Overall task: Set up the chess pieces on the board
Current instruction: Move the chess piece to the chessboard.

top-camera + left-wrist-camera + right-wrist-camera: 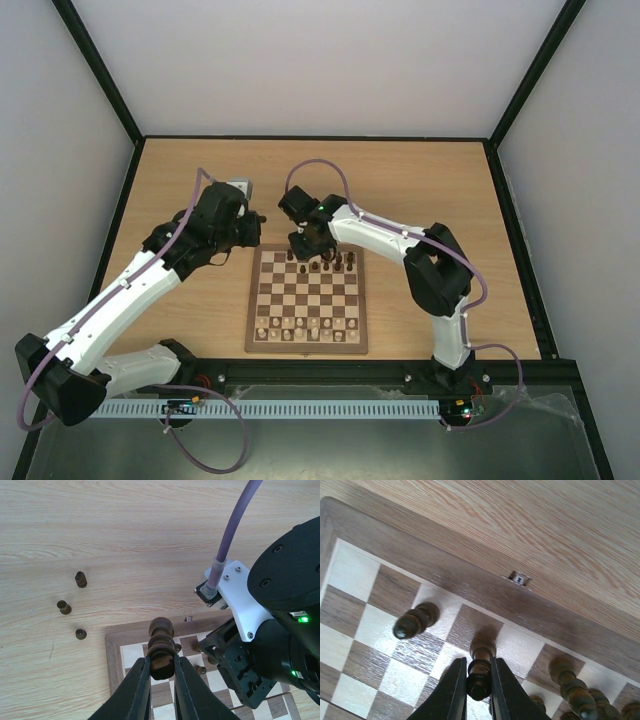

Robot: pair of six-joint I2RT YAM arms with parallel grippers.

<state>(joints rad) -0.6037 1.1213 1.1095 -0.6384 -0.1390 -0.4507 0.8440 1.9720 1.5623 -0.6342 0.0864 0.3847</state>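
From above, the dark chess pieces (335,262) are too tiny to tell apart. The right arm (285,580) hides part of the board (114,655).

Top external: high behind the arm bases, looks steeply down, whole desk (420,180) in frame. Wrist views: close, looking down past own fingers (135,690); both share board (305,349) far edge, metal clasp (519,578).

Left pincer (162,669) and right pincer (479,680), both reaching forward, each clamp a chessman (161,645).
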